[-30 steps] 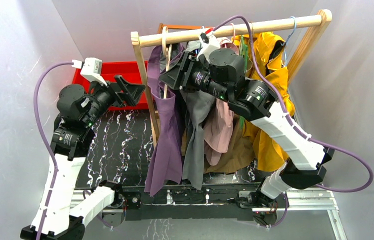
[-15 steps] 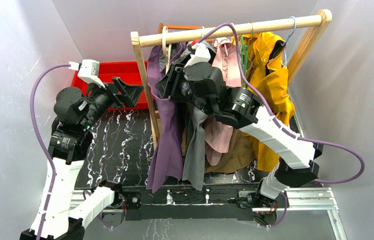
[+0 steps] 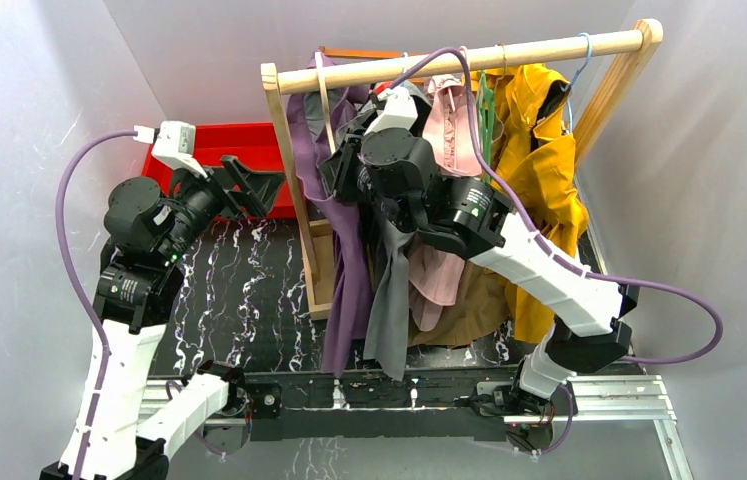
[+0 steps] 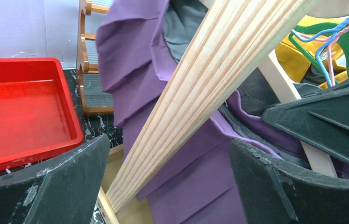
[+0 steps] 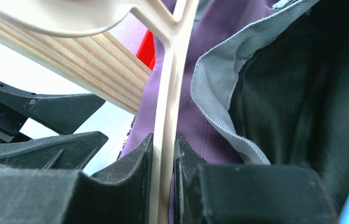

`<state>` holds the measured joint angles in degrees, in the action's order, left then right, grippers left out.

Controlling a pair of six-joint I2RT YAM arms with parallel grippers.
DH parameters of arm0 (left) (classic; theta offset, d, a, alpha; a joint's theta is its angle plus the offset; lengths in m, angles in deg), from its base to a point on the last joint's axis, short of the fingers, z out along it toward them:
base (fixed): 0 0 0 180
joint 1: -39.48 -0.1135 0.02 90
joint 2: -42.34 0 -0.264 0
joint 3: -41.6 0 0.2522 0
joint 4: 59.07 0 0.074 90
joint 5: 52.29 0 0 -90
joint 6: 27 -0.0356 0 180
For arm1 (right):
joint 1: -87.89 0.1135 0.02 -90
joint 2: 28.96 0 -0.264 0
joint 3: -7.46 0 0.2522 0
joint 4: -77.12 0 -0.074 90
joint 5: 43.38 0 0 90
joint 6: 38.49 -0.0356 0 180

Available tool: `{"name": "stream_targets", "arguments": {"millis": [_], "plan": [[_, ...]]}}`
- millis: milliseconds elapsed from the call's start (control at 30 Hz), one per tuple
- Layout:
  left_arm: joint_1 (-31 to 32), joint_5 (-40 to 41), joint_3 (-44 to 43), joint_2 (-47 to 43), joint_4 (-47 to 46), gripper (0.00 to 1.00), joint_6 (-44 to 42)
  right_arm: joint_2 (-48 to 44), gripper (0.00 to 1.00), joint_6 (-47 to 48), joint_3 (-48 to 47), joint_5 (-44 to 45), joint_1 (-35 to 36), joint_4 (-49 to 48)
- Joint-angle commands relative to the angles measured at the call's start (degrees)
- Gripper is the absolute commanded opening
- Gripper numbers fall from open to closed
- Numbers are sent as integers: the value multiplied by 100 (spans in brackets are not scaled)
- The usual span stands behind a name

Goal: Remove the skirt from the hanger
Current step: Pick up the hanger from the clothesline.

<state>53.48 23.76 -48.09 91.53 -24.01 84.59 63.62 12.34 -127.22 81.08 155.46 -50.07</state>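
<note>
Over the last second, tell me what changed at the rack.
The right gripper turned a little and closed on the cream hanger carrying the purple skirt, which now hangs narrower. The left gripper stayed open beside the rack post; the red tray did not move.

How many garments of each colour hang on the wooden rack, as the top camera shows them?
Purple skirt: 1
Grey garment: 1
Pink garment: 1
Brown garment: 1
Yellow garment: 1
Total: 5
</note>
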Motion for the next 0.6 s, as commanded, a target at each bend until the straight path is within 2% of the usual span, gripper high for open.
{"name": "stream_targets", "arguments": {"millis": [0, 133, 367, 567], "plan": [[2, -46, -95, -116, -36, 99, 19, -400, 21, 251, 71, 142, 19, -1185], [-2, -85, -57, -125, -47, 99, 56, -703, 14, 339, 498, -14, 24, -1810], [2, -231, 16, -28, -146, 99, 161, -831, 1, 411, 324, -152, 30, -2004], [-1, -398, 118, 109, -266, 99, 281, -1030, 0, 543, 445, -378, 30, -2195]]}}
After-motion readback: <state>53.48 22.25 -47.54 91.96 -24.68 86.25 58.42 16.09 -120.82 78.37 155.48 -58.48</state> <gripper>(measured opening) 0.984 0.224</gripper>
